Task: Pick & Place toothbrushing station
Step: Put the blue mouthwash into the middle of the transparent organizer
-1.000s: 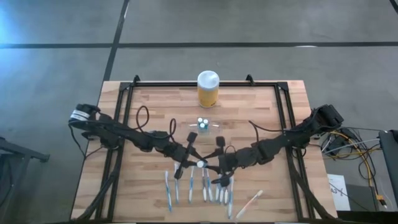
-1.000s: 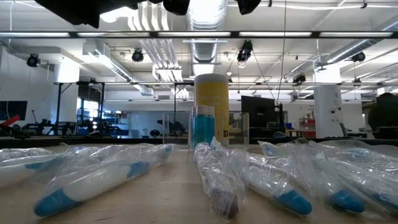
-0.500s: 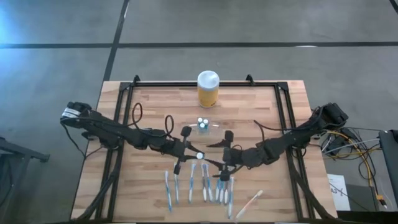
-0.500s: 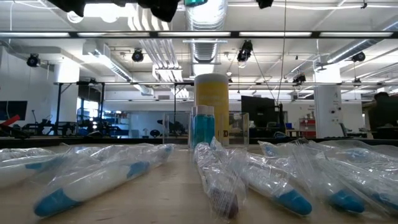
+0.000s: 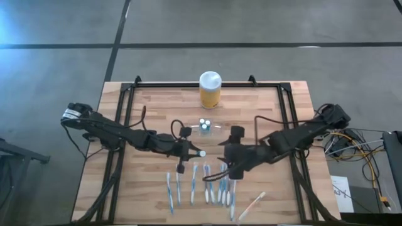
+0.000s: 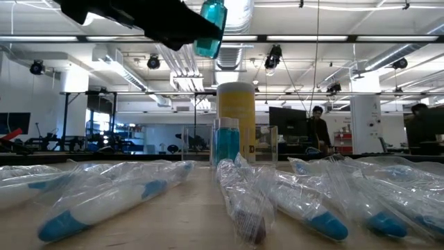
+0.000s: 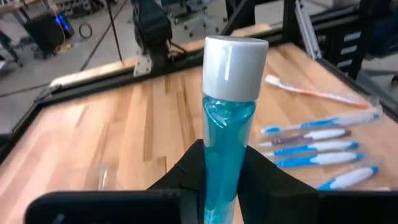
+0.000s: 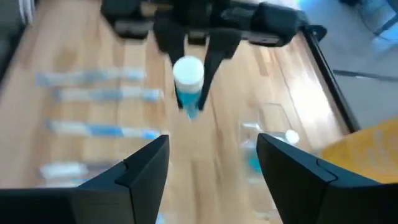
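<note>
Fingers of the left hand [image 7: 221, 186] pinch a slim blue tube [image 7: 227, 124] above the bench [image 5: 157, 107]; right hand [image 8: 211, 162] gapes empty. The toothbrushing station [image 5: 206, 127], mid-bench before the yellow jar [image 5: 210, 90], looks light, rigid, slippery; its rim seems best.

One yellow jar [image 5: 210, 89] — perhaps ten toothbrushes [image 5: 207, 188] — four blue tubes [image 5: 205, 124].

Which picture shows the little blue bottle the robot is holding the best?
The left wrist view: the blue bottle with its white cap fills the middle, pinched in the left gripper. The right wrist view shows it blurred, the low view only its blue end up high, and the high view just a tiny white cap.
</note>
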You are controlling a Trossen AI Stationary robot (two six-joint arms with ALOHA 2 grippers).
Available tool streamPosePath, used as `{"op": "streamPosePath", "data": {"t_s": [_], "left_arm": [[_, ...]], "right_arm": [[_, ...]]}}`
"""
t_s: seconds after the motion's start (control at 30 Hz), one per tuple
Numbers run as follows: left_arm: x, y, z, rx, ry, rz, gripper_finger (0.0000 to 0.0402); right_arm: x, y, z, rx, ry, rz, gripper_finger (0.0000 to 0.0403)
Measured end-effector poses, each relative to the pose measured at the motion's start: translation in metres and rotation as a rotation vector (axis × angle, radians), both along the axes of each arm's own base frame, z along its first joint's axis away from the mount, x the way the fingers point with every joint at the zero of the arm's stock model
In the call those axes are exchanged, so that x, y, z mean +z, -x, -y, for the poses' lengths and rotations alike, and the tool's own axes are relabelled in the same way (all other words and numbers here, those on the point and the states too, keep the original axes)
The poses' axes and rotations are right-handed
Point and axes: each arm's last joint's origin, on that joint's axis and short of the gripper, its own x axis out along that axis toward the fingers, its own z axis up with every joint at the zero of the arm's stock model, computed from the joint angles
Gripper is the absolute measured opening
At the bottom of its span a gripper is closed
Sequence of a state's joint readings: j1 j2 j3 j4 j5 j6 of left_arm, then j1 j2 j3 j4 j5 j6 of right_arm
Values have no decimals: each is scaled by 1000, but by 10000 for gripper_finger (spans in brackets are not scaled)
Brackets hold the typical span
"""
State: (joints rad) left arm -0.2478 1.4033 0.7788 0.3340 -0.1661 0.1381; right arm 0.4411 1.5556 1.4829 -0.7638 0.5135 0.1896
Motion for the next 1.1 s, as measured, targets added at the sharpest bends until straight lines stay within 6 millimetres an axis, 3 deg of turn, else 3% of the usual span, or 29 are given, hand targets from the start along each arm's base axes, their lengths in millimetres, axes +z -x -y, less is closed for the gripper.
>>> {"op": "streamPosePath", "data": {"t_s": [0.27, 0.4, 0.5, 0.67, 1.1], "left_arm": [[-7, 2, -1, 11, -4, -79, 58], [-11, 4, -1, -5, 2, -119, 58], [-15, 6, 0, -32, 21, -169, 58], [-23, 11, 2, -81, 66, -281, 58], [-26, 15, 10, -137, 96, -326, 58]], "right_arm": [[-2, -44, -16, 284, 208, -134, 235], [-17, -61, -21, 397, 318, -278, 235], [-30, -74, -25, 457, 397, -355, 235], [-35, -95, -30, 470, 542, -380, 235], [-58, -114, -36, 540, 599, -438, 235]]}}
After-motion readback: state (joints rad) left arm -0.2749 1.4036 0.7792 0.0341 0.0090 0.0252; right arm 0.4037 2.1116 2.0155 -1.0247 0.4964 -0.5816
